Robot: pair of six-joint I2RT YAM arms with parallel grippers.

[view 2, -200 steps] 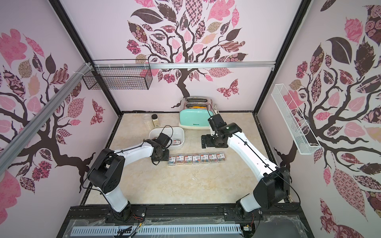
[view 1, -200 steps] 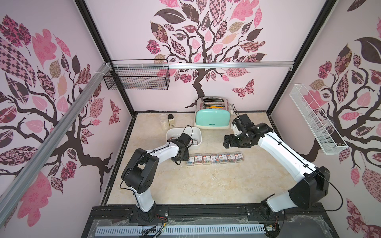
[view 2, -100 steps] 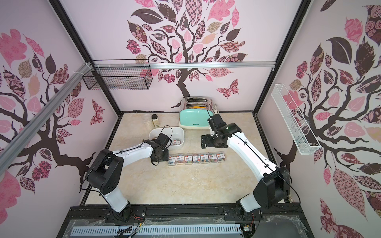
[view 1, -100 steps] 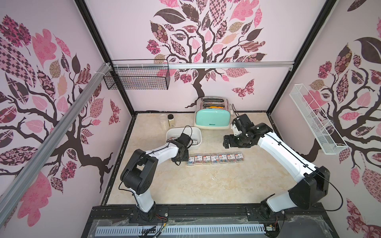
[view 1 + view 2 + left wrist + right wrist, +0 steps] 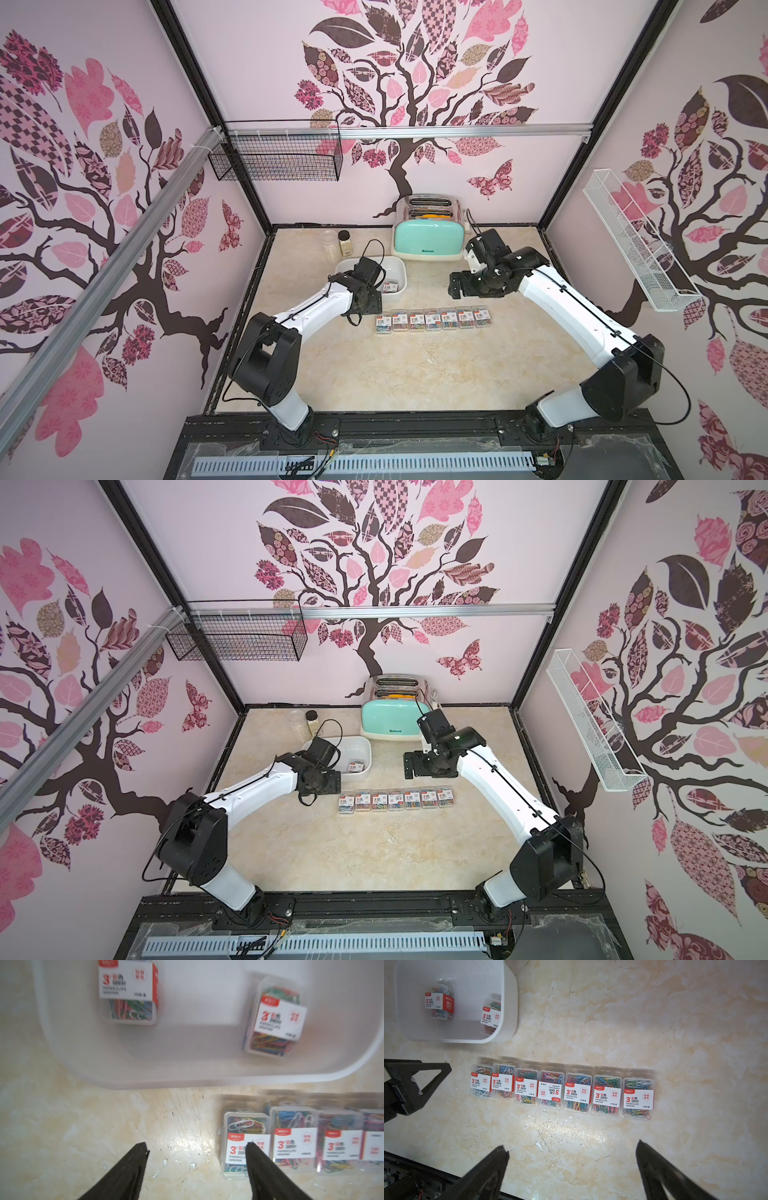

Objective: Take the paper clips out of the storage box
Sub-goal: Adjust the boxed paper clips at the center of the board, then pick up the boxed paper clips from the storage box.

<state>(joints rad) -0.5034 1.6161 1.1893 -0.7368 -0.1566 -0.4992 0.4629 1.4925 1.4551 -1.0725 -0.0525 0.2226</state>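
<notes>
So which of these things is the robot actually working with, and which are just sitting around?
Part of the job:
- white tub
- two paper clip cases still inside it
- row of seven cases already outside it

Just lying about:
- green toaster
- two jars
- black wire basket
- white wire basket

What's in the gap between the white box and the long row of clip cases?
Nothing. Only a bare strip of table separates the white box from the row of clip cases, seen in the right wrist view.
</notes>
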